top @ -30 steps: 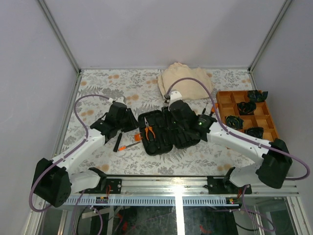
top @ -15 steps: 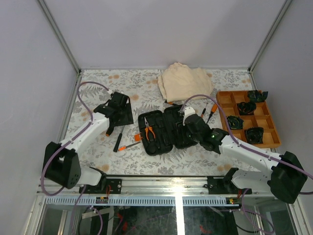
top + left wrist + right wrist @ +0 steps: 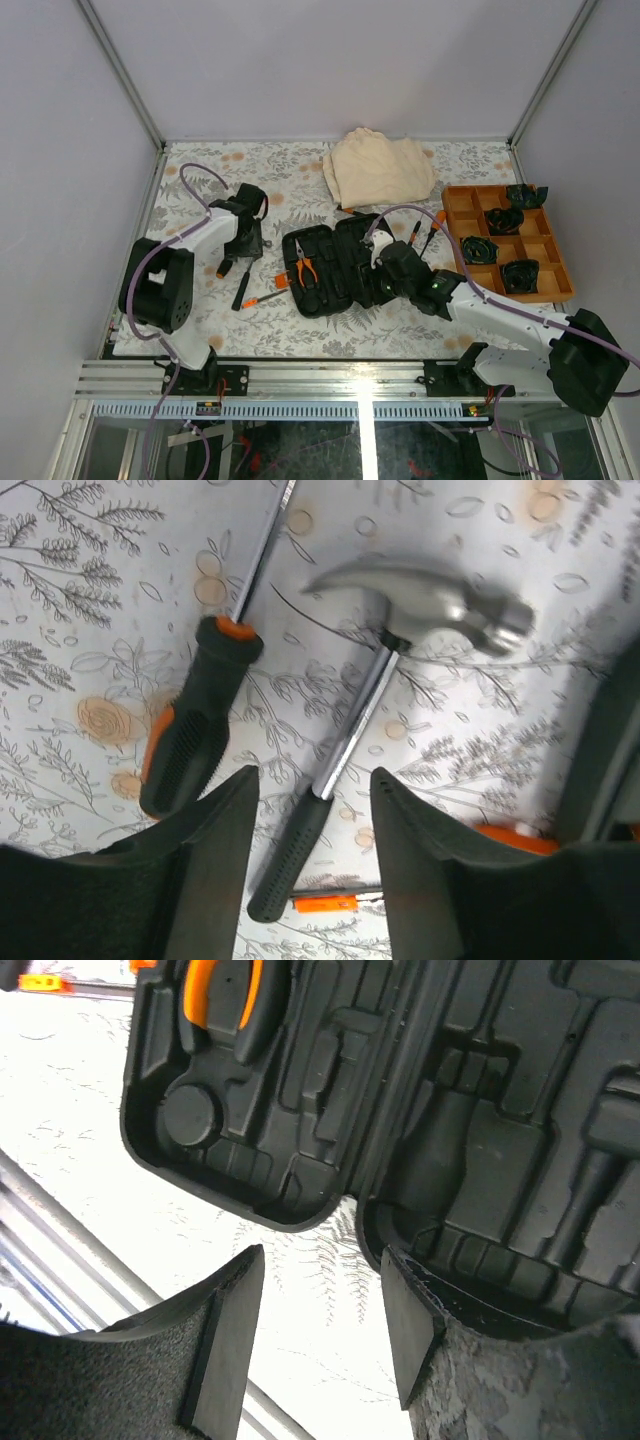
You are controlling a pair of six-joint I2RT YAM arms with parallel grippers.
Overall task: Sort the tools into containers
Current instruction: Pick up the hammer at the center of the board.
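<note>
1. top view: sorting looks barely begun. only the pliers [image 3: 303,266] lie in the open tool case [image 3: 322,302]. the left gripper [image 3: 243,242] hangs over loose tools well clear of the case, and the right gripper [image 3: 386,268] hangs over the case itself. two screwdrivers [image 3: 430,231] lie beyond the right gripper. neither grip is readable from here.
2. left wrist view: jaws parted, holding nothing. the hammer [image 3: 372,685] lies directly below, its handle running between the fingers. a black-and-orange screwdriver [image 3: 190,730] lies just beside one finger. judged next move: descend and close on the handle. the hammer head is blurred.
3. right wrist view: jaws parted, empty, above the case's rim by the hinge. the pliers are cut off at the frame edge.
</note>
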